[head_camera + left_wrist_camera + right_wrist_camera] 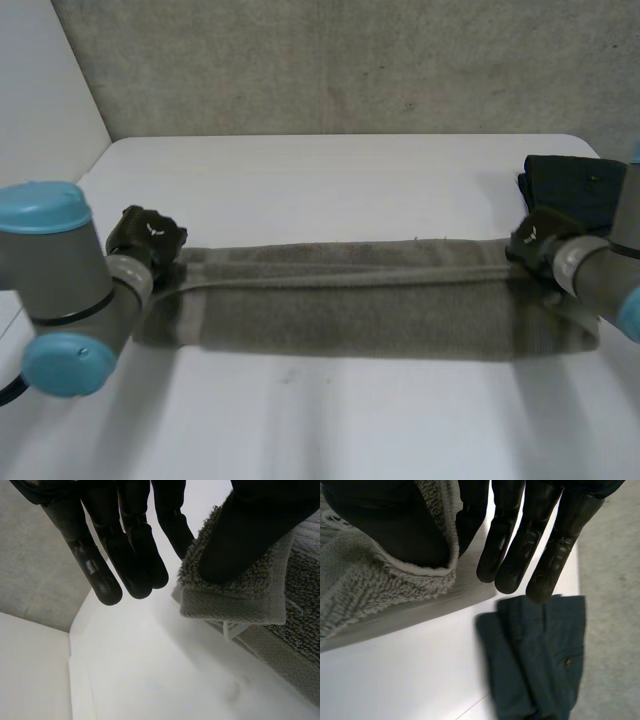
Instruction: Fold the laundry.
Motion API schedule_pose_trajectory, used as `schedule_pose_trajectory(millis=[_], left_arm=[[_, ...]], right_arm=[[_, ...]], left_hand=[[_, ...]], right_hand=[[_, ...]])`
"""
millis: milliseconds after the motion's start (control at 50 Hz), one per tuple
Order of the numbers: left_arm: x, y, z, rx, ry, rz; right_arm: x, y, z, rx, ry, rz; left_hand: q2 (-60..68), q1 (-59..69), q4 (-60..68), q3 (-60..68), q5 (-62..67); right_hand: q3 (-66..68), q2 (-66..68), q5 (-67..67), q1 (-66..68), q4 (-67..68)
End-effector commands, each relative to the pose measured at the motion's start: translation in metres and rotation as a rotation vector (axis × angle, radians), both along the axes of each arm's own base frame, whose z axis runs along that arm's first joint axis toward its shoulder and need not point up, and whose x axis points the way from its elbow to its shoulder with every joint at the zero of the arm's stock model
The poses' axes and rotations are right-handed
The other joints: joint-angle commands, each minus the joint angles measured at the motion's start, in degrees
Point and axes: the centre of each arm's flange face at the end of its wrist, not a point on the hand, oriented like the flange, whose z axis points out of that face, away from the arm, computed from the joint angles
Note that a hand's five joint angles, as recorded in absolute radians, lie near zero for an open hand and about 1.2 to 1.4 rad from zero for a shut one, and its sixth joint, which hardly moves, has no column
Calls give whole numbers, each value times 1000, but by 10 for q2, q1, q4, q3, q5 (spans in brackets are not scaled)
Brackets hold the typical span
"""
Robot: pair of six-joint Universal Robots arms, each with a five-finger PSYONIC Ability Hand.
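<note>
The grey towel (360, 310) lay as a long band across the middle of the worktop (300, 170), running from the left side to the right. It was already doubled lengthwise. One long hem stretched in a straight line from robot hand to robot hand over the lower layer.

The left robot hand (145, 238) was at the towel's left end. Its wrist view showed the thumb (240, 535) pressing a corner of the cloth against a finger, with the other fingers straight and clear of it. The right robot hand (540, 242) was at the right end and pinched the matching corner the same way, thumb (395, 525) against the nearest finger and the rest extended.

A dark blue garment (572, 185) sat at the far right of the worktop, just beyond the right robot hand. It appeared to be folded already.

By my judgement the lengthwise fold was under way but not finished, since both corners were pinched and the hem had not been laid down and released. After that, the band would need crosswise folds to shorten it. The task looked roughly half done for this piece.
</note>
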Motion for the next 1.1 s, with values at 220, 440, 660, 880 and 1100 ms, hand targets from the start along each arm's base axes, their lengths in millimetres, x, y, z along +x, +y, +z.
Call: schedule_pose_trajectory(millis=[220,440,660,880,1100], left_arm=[[-27,-47,-23,-122,64,46],[-36,-38,23,-237,122,22],[-28,-5,65,-270,237,-19],[-34,13,27,-90,202,-147],[-25,-4,-18,50,170,-134]], right_arm=[[35,-88,-46,-257,-69,28],[25,-92,21,-397,-347,-122],[1,-73,94,-348,-777,-116],[-7,-52,46,-117,-671,-235],[-8,-12,-3,34,-662,-218]], left_hand=[[-537,-494,-537,-535,-505],[-589,-546,-589,-586,-557],[-589,-546,-589,-586,-557],[-589,-546,-589,-586,-557],[-589,-546,-589,-586,-557]], right_hand=[[-577,-569,-568,-470,-581],[-577,-569,-568,-470,-581],[-577,-569,-568,-470,-581],[-577,-569,-568,-470,-581],[-577,-569,-568,-470,-581]])
